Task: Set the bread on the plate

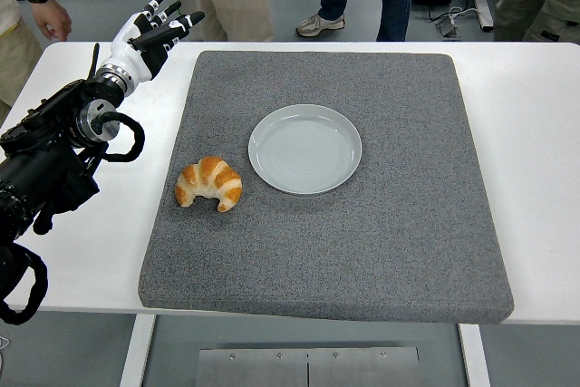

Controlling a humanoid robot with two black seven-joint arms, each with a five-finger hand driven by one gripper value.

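Observation:
A golden croissant [209, 183] lies on the grey mat [381, 224], just left of a pale round plate [305, 149] that holds nothing. My left hand [156, 32] is raised over the table's far left, beyond the mat's corner, with its fingers spread and nothing in them. It is well away from the croissant, up and to the left of it. The right arm does not show.
The mat covers most of the white table [535, 133]. Several people stand along the far edge; one person's hand [53, 17] hangs near the table's top-left corner, close to my left hand.

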